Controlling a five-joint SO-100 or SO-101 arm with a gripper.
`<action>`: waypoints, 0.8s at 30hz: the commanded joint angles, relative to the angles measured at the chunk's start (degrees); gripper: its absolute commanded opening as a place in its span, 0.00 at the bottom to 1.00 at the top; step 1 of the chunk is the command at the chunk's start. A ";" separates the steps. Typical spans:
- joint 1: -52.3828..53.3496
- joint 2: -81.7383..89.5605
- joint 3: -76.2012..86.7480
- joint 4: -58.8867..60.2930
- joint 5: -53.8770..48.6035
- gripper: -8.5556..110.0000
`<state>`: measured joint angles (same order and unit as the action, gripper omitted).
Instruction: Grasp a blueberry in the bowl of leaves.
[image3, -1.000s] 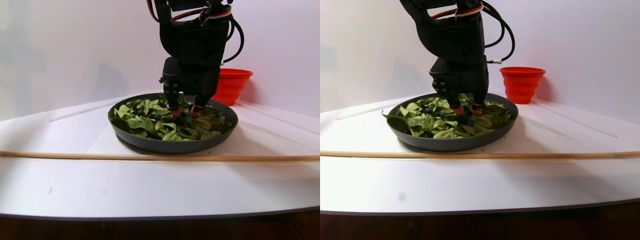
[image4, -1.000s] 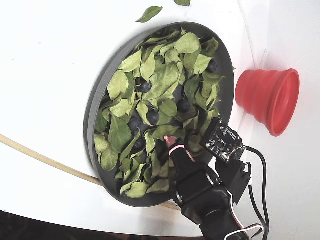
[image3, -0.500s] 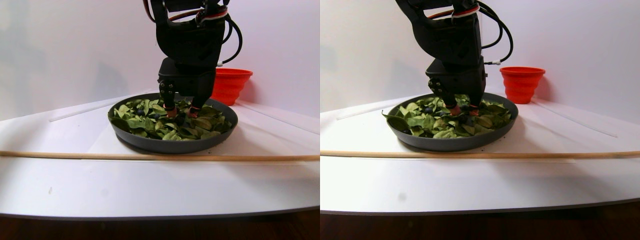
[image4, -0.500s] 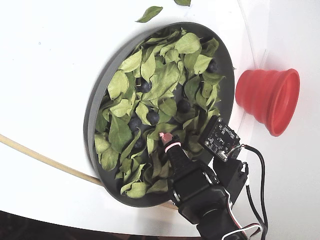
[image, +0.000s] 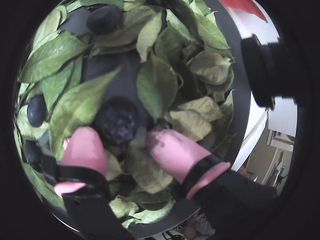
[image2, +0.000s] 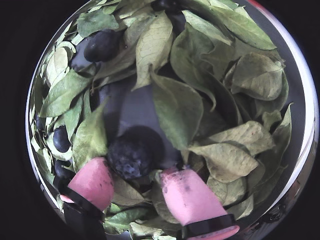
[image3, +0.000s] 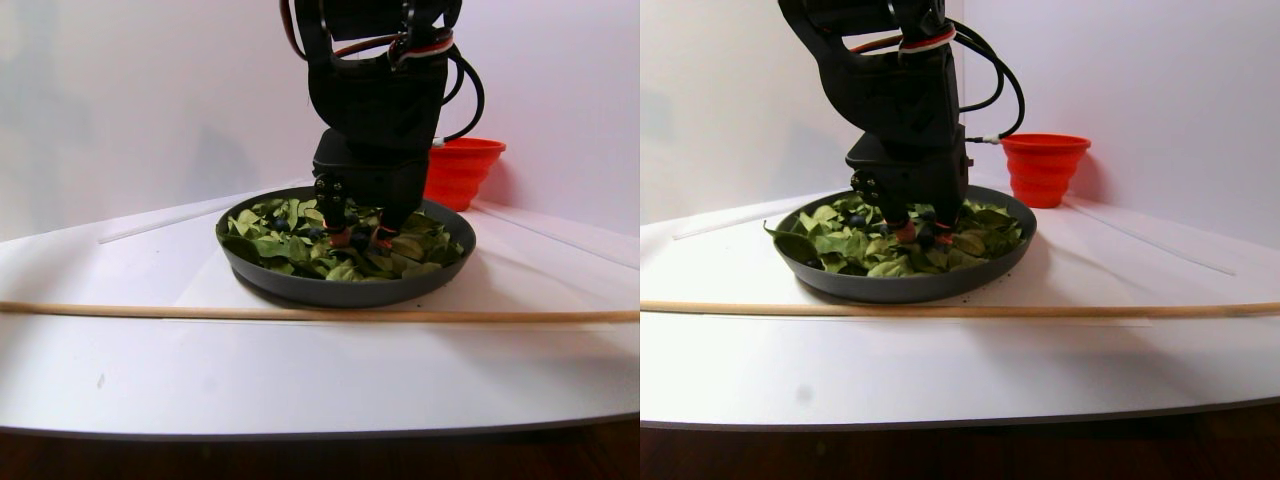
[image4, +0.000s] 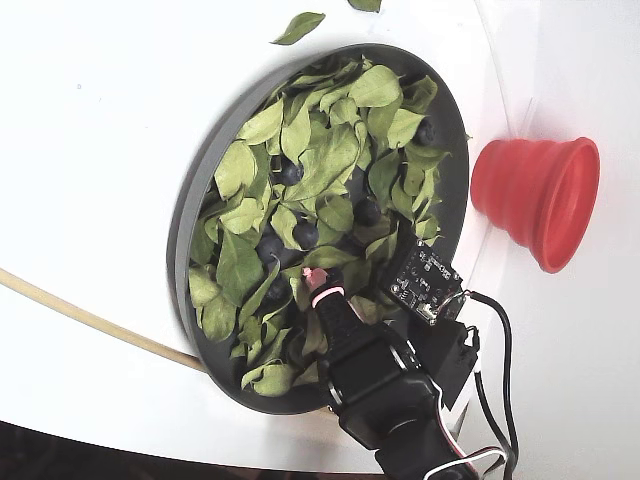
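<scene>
Operator: Where is the target?

Guide: In a wrist view, the dark round blueberry (image2: 131, 152) lies between the pink-padded two-finger gripper (image2: 142, 186), jaws apart, inside the shallow dark-grey bowl (image2: 300, 130). Centre both pads, avoid the veined green leaves (image2: 177, 107), then close gently.

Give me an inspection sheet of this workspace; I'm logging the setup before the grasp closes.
Surface: white table, a thin wooden rod lying across it.
Job's things: wide dark-grey bowl filled with green leaves; several dark blueberries, one blueberry between the pink fingertips.
Clutter: red ribbed cup beside the bowl; stray leaf outside it.
Grippers: gripper open, straddling the blueberry.
Cables: black cables at the arm.
Surroundings: plain white wall.
</scene>
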<state>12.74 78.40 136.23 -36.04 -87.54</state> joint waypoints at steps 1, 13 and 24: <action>0.44 0.26 -2.11 -1.14 0.26 0.23; 0.18 -0.26 -4.04 -1.23 2.37 0.23; 0.35 0.18 -4.92 -1.23 4.04 0.23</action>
<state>12.74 77.70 133.59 -36.21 -84.29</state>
